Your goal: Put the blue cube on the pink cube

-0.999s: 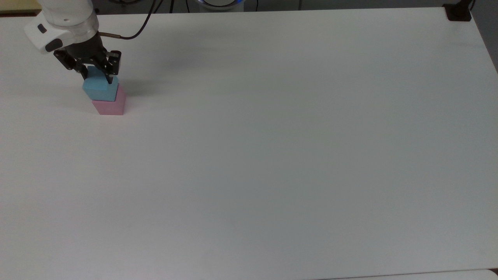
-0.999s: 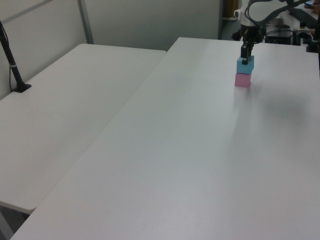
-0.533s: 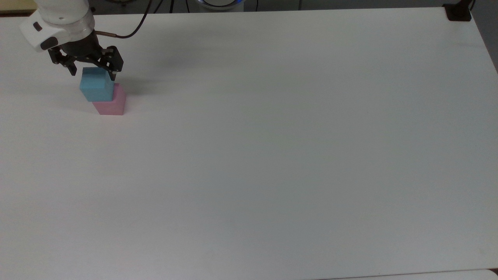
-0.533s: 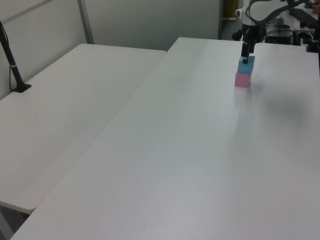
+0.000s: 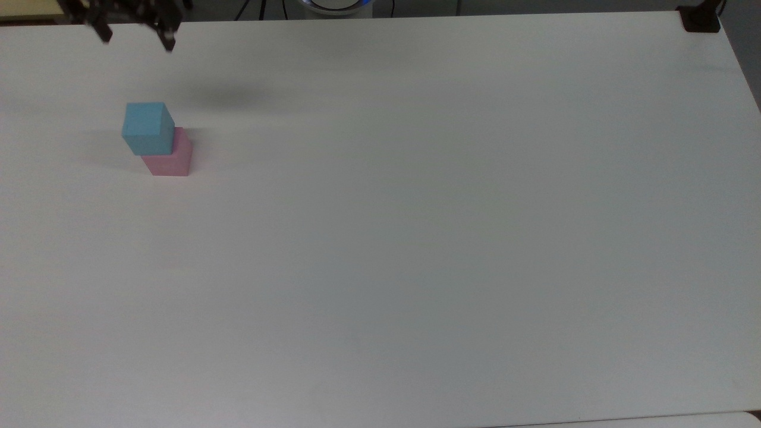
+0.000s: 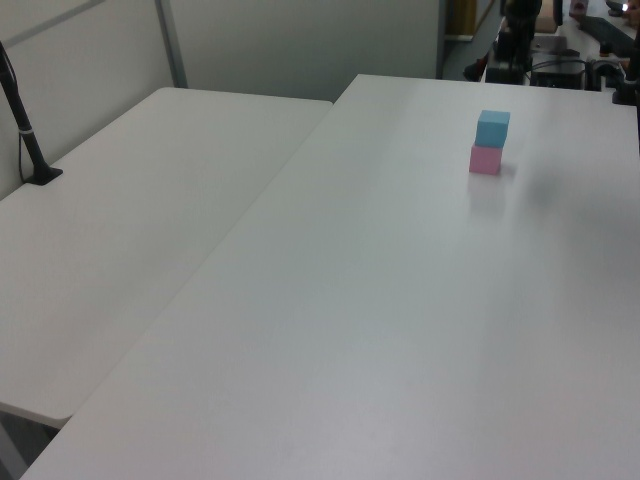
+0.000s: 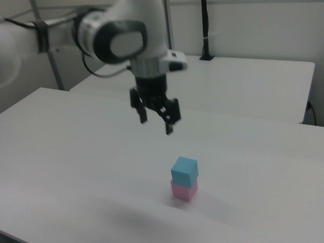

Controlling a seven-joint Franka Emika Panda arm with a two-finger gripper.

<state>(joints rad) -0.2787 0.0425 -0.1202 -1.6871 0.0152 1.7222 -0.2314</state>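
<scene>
The blue cube rests on the pink cube, turned a little askew on it. This small stack stands at the top view's left on the white table. My gripper is open with nothing between its black fingers. It hangs well above the stack, up and to the left of it in the right view, and sits at the upper left edge of the top view.
A black post base is clamped at the table's far right corner in the top view. A second white table adjoins on the left view's left, with a black stand on it.
The gripper has let go of the blue cube and risen far above it, moving toward the top view's upper edge. The blue cube stays on the pink cube.
</scene>
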